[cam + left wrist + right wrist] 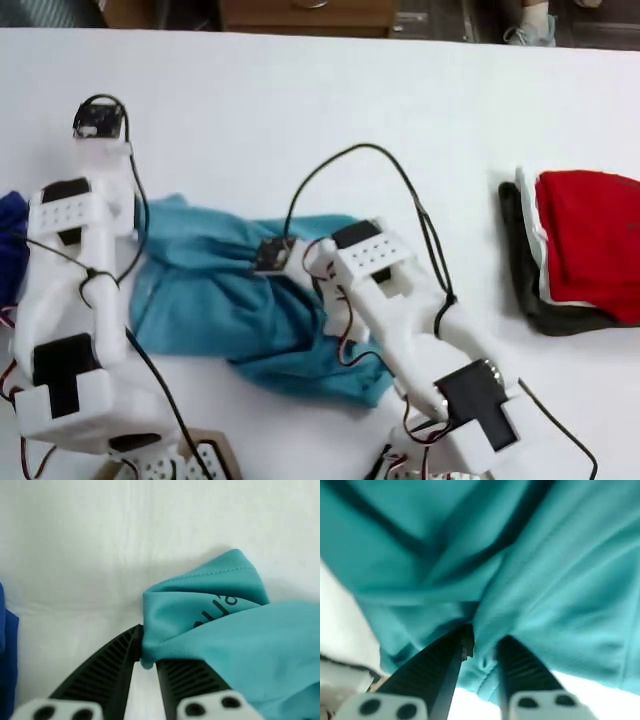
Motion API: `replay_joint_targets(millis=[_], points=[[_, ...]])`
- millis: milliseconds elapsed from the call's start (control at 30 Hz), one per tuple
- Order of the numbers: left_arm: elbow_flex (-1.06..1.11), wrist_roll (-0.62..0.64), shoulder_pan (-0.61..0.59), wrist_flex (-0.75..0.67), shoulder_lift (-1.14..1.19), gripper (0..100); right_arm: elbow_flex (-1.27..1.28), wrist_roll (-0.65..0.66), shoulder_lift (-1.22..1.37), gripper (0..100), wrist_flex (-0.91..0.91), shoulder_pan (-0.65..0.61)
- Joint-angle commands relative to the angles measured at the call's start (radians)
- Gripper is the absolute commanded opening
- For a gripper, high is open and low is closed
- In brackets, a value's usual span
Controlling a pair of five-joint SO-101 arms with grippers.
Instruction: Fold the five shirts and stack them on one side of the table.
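High view: teal shirt [220, 300] lies crumpled and partly spread on the table [300, 100], mid-width, closer to the near edge than the far one. Both arms reach over it, one at each end.

Left wrist view: left pincer [146, 652] is nearly closed, with a fold of the shirt's hemmed corner caught between the tips. The rest of that corner bulges out past the fingers onto bare table.

Right wrist view: right pincer [485, 637] is narrow, with teal cloth bunched between the fingers and draped ahead of them. Grip sits in the shirt's body rather than at a clean edge, as far as I can tell.

Judgement: a two-point hold, probably so the cloth can be pulled taut or flattened before folding. This shirt is not yet folded.

Folded pile [560, 270] sits at the right edge of the table, well apart from the teal shirt: red shirt [590, 240] on top, dark shirt [525, 290] underneath, and a white edge between them. Looks like the chosen stacking side.

Blue shirt [10, 240] lies at the left edge, just beside the left arm, unfolded and waiting.
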Motion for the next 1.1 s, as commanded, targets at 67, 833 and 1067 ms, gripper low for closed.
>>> replay_joint_targets(millis=[67,833,1067], points=[[-0.012,-0.008,0.005,-0.015,-0.003,2,-0.026,-0.026,-0.01,2.1,-0.015,-0.002],[-0.005,-0.084,0.063,0.187,-0.003,2,-0.542,0.239,0.001,2.1,-0.016,0.257],[-0.012,-0.203,0.123,0.284,-0.005,2,-0.446,0.33,0.151,2.2,-0.104,0.312]])
